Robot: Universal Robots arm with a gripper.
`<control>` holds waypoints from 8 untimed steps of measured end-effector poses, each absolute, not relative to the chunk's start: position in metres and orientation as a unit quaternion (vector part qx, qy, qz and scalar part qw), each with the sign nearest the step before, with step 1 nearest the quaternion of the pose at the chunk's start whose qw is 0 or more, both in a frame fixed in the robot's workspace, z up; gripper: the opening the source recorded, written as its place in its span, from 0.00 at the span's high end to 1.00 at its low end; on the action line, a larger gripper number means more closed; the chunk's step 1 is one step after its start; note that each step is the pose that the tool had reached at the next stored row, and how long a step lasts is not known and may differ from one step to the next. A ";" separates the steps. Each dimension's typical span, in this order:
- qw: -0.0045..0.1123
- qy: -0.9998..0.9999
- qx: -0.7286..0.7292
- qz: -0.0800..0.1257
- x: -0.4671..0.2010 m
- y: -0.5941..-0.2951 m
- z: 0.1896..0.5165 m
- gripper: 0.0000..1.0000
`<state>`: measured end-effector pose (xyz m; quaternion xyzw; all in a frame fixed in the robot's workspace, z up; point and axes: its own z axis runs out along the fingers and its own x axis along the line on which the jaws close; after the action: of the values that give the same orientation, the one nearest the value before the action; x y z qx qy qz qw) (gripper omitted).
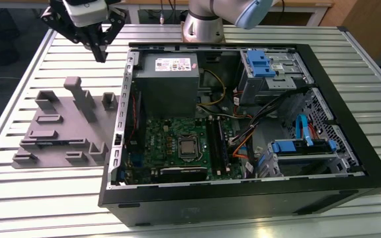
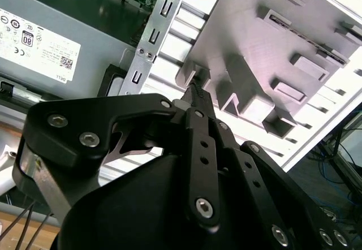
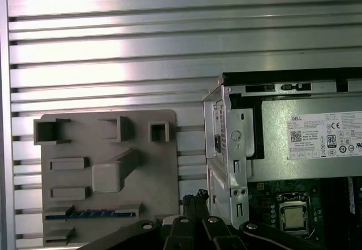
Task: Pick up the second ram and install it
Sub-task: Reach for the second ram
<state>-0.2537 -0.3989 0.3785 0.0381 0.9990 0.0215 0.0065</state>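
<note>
Case point(image 1: 243, 203): lying open on the table point(image 1: 45, 208), cables point(image 1: 240, 141) right by the slots point(image 1: 215, 144).
Ram point(image 3: 85, 214): standing on edge in the grey holder point(image 3: 153, 171), beside the case.
Claw point(image 1: 101, 55): tips pressed together, holding nothing, raised over the table near the holder.
Risk: imo dropping in pinched like that just jabs the ram; an off-centre grab cocks it in its groove.

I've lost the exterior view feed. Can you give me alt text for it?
The gripper hangs shut and empty above the slatted table, beyond a grey holder tray. To the exterior view's right of the tray, an open computer case lies on its side, exposing its green motherboard and grey power supply.
</note>
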 end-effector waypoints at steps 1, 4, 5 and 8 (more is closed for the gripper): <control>0.007 0.999 0.038 0.021 -0.254 -0.399 0.378 0.89; 0.006 0.999 0.038 0.021 -0.255 -0.399 0.378 0.89; 0.006 0.999 0.038 0.021 -0.256 -0.399 0.378 0.89; 0.006 0.999 0.038 0.021 -0.257 -0.399 0.378 0.89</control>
<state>-0.2569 -0.3989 0.3780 0.0382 0.9990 0.0215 0.0064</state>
